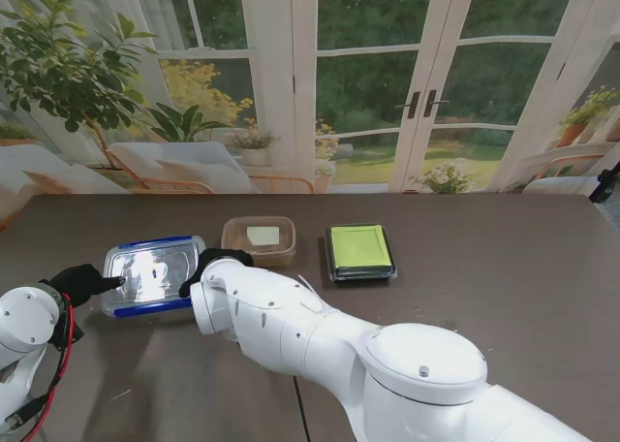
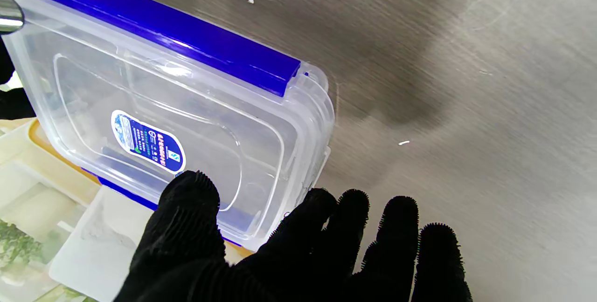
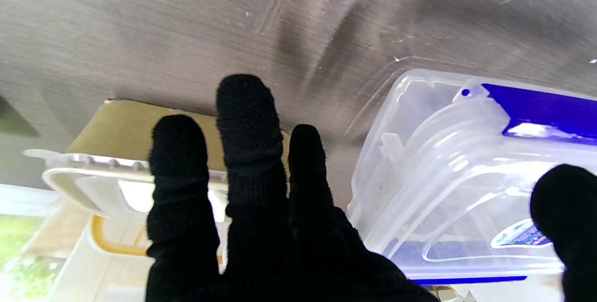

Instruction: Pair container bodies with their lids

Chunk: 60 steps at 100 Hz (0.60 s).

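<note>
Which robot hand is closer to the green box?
Right. The right hand sits between the clear blue-clipped box and the green box; the left hand is at the clear box's far left end.

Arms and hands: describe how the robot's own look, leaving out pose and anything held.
Both arms are glossy white, built of rounded segments with small dark screw dots; the right arm looks bulky in the stand view. The left arm carries red and black cables along its side. The left hand and right hand each wear a black knitted glove with a nubbly texture over all fingers.
</note>
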Each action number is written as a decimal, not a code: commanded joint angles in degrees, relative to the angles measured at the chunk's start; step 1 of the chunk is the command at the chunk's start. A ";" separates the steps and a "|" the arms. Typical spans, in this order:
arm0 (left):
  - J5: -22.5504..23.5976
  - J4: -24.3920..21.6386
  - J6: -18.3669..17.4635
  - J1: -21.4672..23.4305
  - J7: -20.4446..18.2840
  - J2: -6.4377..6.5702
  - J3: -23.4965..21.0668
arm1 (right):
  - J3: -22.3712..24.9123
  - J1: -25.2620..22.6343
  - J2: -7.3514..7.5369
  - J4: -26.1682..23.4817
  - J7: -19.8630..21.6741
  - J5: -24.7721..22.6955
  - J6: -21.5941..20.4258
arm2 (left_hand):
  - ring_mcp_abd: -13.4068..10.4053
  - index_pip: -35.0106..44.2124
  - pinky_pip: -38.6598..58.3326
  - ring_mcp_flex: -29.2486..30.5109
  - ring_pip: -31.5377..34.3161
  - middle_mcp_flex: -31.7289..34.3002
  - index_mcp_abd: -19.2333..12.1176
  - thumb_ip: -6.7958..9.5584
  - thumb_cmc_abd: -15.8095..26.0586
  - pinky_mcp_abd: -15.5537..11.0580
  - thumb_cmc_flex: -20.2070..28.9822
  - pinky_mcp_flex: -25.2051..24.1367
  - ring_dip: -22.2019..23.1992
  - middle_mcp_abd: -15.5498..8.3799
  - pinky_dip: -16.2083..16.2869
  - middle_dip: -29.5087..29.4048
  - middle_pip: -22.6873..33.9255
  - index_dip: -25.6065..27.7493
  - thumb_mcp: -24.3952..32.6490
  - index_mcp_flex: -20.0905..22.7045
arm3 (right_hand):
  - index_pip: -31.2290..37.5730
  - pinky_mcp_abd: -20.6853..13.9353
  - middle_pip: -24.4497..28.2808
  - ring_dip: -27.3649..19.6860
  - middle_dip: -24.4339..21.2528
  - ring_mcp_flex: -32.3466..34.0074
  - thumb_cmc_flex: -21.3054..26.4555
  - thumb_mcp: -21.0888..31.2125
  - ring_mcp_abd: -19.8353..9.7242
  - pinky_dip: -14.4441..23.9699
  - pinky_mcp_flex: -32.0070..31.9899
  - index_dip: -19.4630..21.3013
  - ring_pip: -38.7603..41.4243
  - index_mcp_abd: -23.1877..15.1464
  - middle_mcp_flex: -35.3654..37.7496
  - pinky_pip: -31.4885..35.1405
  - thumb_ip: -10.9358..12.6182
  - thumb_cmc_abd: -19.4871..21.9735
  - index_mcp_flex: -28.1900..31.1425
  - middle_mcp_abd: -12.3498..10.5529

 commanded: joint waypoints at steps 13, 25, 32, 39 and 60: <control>0.51 -1.07 0.38 1.17 -1.81 0.07 -0.60 | -0.18 0.56 -0.55 -0.91 2.27 -1.37 -0.41 | 0.39 0.48 -0.89 -0.36 -1.13 0.39 -5.72 0.50 2.31 -0.86 0.78 -0.27 -0.73 -0.69 -0.11 -0.30 0.32 0.32 -0.04 -0.76 | 12.72 2.54 1.40 0.87 -1.02 -4.07 -4.53 -1.49 -0.77 2.14 -8.10 3.94 0.41 -3.12 -8.13 -2.32 1.24 -1.36 -3.44 1.73; 0.90 -1.45 0.64 1.45 -2.42 0.19 -0.68 | -0.05 0.88 -0.48 -0.64 2.66 -2.50 -0.83 | 0.15 0.45 -1.14 -0.53 -1.64 0.15 -5.86 0.48 2.31 -0.83 0.61 -0.44 -1.21 -0.89 -0.44 -0.45 0.21 0.25 -0.06 -0.89 | 22.44 1.40 1.69 0.70 -0.87 -9.95 -4.48 -1.64 -0.76 3.08 -11.03 12.59 -1.39 -5.66 -14.07 -3.91 1.31 -0.75 -4.50 1.32; 1.09 -1.46 0.45 1.58 -2.41 0.18 -0.72 | 0.36 0.88 -0.41 -0.29 2.44 -3.20 -1.61 | 0.15 0.42 -1.32 -0.69 -1.98 -0.06 -6.05 0.48 2.28 -0.83 0.57 -0.53 -1.54 -0.97 -0.68 -0.59 0.09 0.22 -0.06 -1.01 | 23.14 0.74 1.40 0.43 -0.60 -13.54 -4.48 -2.39 -0.39 3.24 -12.70 14.36 -2.78 -7.54 -17.36 -4.59 1.46 0.84 -4.67 0.80; 0.91 -1.36 0.21 1.67 -2.11 0.12 -0.62 | 1.26 0.56 -0.33 0.22 1.18 -3.43 -2.63 | 0.02 0.34 -1.44 -0.80 -2.25 -0.29 -6.23 0.48 2.18 -0.84 0.58 -0.58 -1.84 -0.99 -0.88 -0.79 -0.06 0.18 -0.04 -1.25 | 21.28 0.71 1.31 0.24 -0.30 -15.14 -3.40 -3.20 0.15 3.39 -13.60 15.44 -3.41 -9.62 -17.84 -5.15 1.56 0.92 -4.75 0.46; 1.25 -1.48 -0.31 2.28 -1.74 0.05 -0.29 | 5.35 -1.14 0.45 1.12 -4.33 -5.48 -7.72 | -0.28 0.37 -1.70 -1.15 -2.91 -0.93 -6.54 0.49 2.08 -1.06 0.47 -0.77 -2.71 -1.29 -1.45 -1.60 -0.44 0.16 -0.03 -1.47 | 21.18 1.42 -4.14 -7.97 -3.38 -22.96 -1.41 -3.47 4.23 2.88 -17.14 20.16 -21.40 -17.08 -20.13 -8.86 1.40 -0.39 -4.40 -0.19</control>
